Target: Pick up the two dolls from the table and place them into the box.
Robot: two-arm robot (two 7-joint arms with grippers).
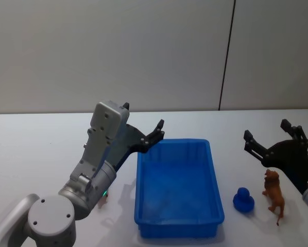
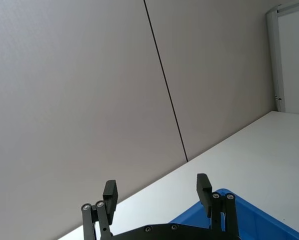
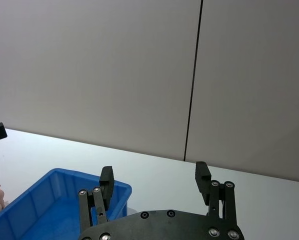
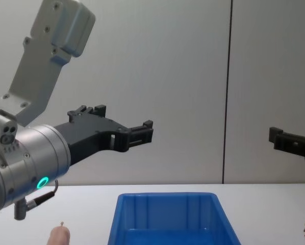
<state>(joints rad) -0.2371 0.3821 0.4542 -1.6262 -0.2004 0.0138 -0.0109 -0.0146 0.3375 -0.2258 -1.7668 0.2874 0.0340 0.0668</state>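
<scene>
left pincer (image 2: pixel 157 192) spread, raised far-left of bright blue plastic bin (image 1: pixel 178 229), right pincer (image 3: pixel 154 176) spread, far side of shaggy reddish-brown toy animal (image 1: pixel 274 193)

box (image 1: pixel 178 227) on the table (image 1: pixel 40 139); shaggy doll (image 1: pixel 274 194) right of it, smooth doll (image 4: pixel 59 236) left of it.

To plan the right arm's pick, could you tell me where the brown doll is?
In the head view, the brown doll stands on the table right of the box, beside a small blue toy.

Head view looks down, chest view level, wrist views seemingly tilted up, all share box (image 1: pixel 174 191)
</scene>
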